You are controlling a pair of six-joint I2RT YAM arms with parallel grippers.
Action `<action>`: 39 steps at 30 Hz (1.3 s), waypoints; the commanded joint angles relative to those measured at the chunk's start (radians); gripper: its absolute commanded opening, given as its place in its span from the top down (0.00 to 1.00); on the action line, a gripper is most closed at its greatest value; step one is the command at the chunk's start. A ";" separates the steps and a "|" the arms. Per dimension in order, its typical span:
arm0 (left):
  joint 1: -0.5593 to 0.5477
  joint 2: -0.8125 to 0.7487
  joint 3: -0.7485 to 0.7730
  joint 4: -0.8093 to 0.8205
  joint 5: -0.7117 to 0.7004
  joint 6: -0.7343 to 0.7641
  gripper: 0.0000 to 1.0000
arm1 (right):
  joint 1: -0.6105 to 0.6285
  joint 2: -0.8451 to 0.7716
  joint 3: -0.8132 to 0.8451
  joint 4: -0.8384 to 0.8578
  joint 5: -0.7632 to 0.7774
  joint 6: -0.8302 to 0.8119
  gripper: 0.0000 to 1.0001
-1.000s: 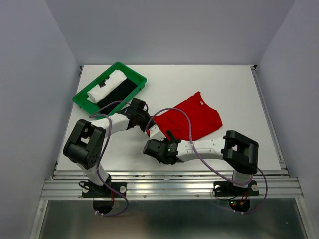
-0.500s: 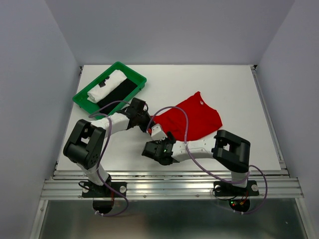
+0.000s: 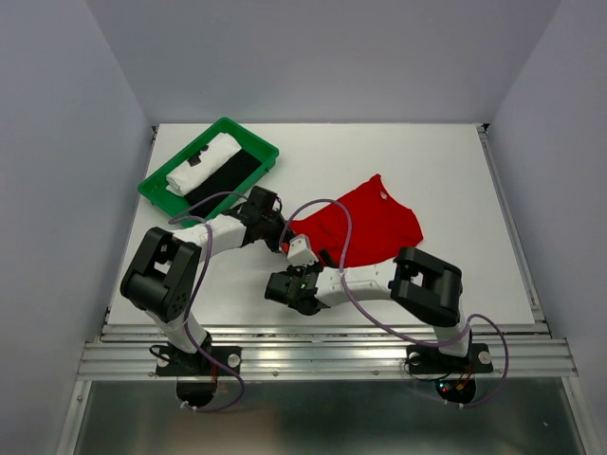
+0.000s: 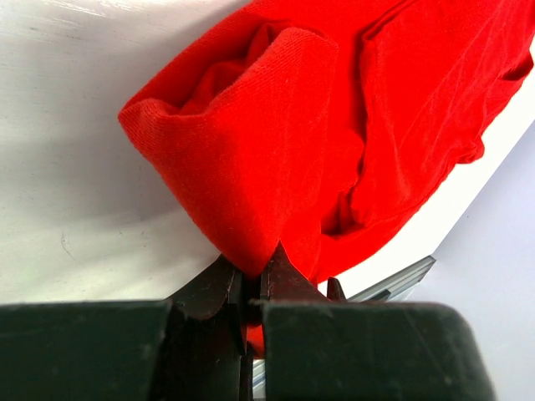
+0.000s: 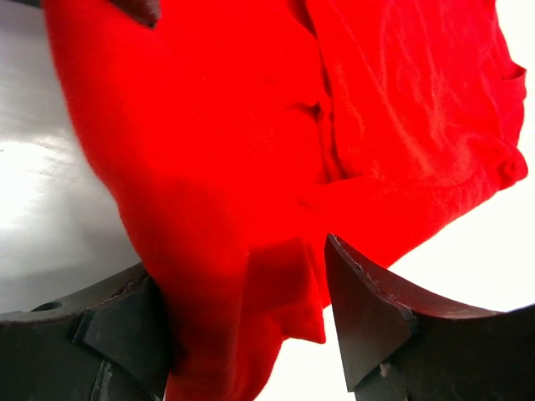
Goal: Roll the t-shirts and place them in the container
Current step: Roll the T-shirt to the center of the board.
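Observation:
The red t-shirt (image 3: 365,226) lies crumpled and partly folded right of the table's middle. My left gripper (image 3: 282,238) is shut on its near-left edge; in the left wrist view the jaws (image 4: 253,269) pinch a thick fold of the red cloth (image 4: 276,142), which bulges out ahead of them. My right gripper (image 3: 302,252) sits just beside it at the same edge. In the right wrist view it (image 5: 251,309) is open, with a hanging corner of the t-shirt (image 5: 242,184) between the two fingers, pressed against the left finger (image 5: 125,322).
A green plastic tray (image 3: 251,138) stands at the back left, holding a rolled white cloth (image 3: 202,163) and a black cloth (image 3: 226,176). The right arm's elbow (image 3: 427,280) is low over the table's front right. Grey walls close in three sides.
The right arm's elbow and wrist have swung left, bringing the right gripper closer in around the shirt's near-left corner. The left gripper has held the cloth and stayed put.

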 commanded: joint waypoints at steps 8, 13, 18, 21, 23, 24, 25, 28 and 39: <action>-0.004 -0.004 0.036 -0.011 -0.004 0.009 1.00 | 0.031 0.050 0.058 -0.175 0.098 0.155 0.36; -0.004 -0.001 0.031 -0.010 -0.004 0.012 1.00 | 0.040 0.083 0.081 -0.210 0.101 0.195 0.48; -0.004 -0.007 0.025 -0.010 -0.004 0.017 1.00 | 0.040 0.082 0.069 -0.193 0.097 0.198 0.64; -0.004 -0.018 0.019 -0.007 -0.006 0.032 1.00 | 0.040 0.062 0.047 -0.147 0.089 0.163 0.79; -0.004 -0.027 0.013 -0.001 -0.006 0.043 1.00 | 0.040 0.030 0.030 -0.088 0.071 0.113 0.87; -0.003 -0.037 0.010 0.007 -0.004 0.054 1.00 | 0.040 0.016 0.009 -0.066 0.052 0.097 0.89; -0.004 -0.042 0.005 0.010 -0.004 0.060 0.95 | 0.040 -0.014 0.001 -0.022 0.040 0.061 0.93; -0.003 -0.071 -0.009 0.016 -0.006 0.084 0.73 | 0.031 -0.083 -0.036 0.049 -0.032 0.013 0.99; -0.003 -0.169 0.020 -0.076 -0.053 0.175 0.29 | -0.080 -0.281 -0.157 0.270 -0.467 -0.061 0.99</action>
